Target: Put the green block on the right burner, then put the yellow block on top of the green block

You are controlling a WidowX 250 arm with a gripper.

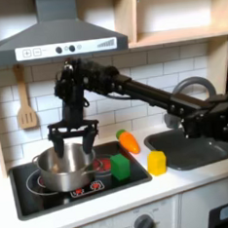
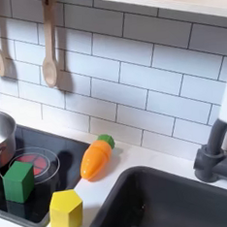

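In the first exterior view, the black arm reaches from the first exterior view's right across a toy kitchen counter and bends down over the stove. Its gripper hangs above a steel pot that sits on the burner at the first exterior view's left. The two fingers stand spread apart, one toward each side of the pot's rim, with nothing between them; at this resolution I cannot tell whether the tips touch the rim. The green block sits on the stove's right part, just beside the pot. The yellow block rests on the counter just past the stove's right edge, near the green block but apart from it. A carrot lies behind the two blocks. A sink with a faucet is at the first exterior view's right, a range hood hangs above, and a wooden spatula hangs on the tiled wall.

In the second exterior view, the green block stands upright on the red ring of a burner, with the pot behind it at the second exterior view's left edge. The yellow block sits at the stove's near corner, between the stove and the sink, apart from the green block. The carrot lies tilted beside the stove, leafy end toward the wall. A wooden spoon hangs on the tiles.
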